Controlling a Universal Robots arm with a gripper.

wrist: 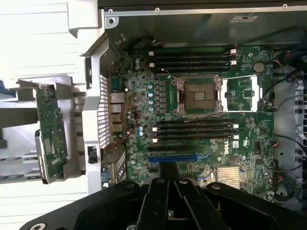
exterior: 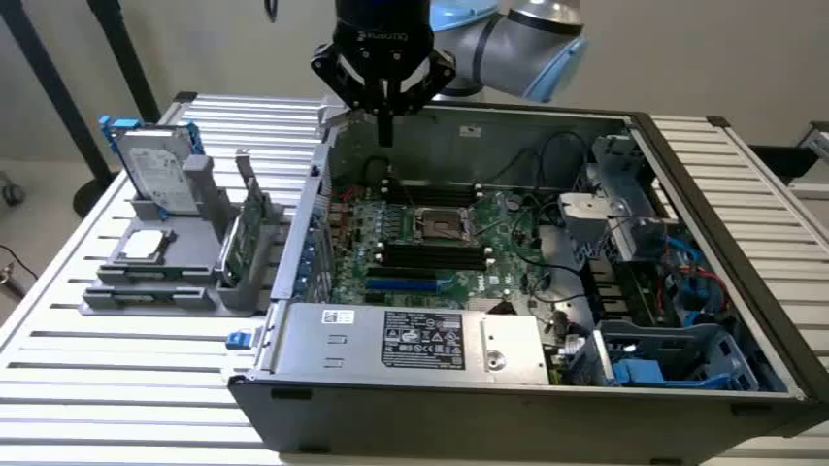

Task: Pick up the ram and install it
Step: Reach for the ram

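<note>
My gripper [exterior: 384, 134] hangs shut and empty above the rear of the open computer case [exterior: 518, 388], over the motherboard [exterior: 434, 243]. In the wrist view its black fingers [wrist: 158, 201] meet at the gripper's tip [wrist: 169, 171] above the board. Long black empty memory slots [wrist: 194, 129] lie beside the processor socket [wrist: 199, 96], and more run beyond it [wrist: 192, 57]. Outside the case, a green circuit board [wrist: 50, 129] stands on edge in a grey rack [exterior: 143, 291]; the same green board [exterior: 255, 243] appears in the exterior view. I cannot tell whether it is the ram or a wider card.
The rack also holds a large hard drive [exterior: 162, 170] in a blue frame and a small drive [exterior: 143, 245] lying flat. Inside the case are the power supply [exterior: 414, 340], drive cages [exterior: 635, 223], blue parts [exterior: 647, 369] and loose cables. The case stands on a slatted metal table [exterior: 116, 388].
</note>
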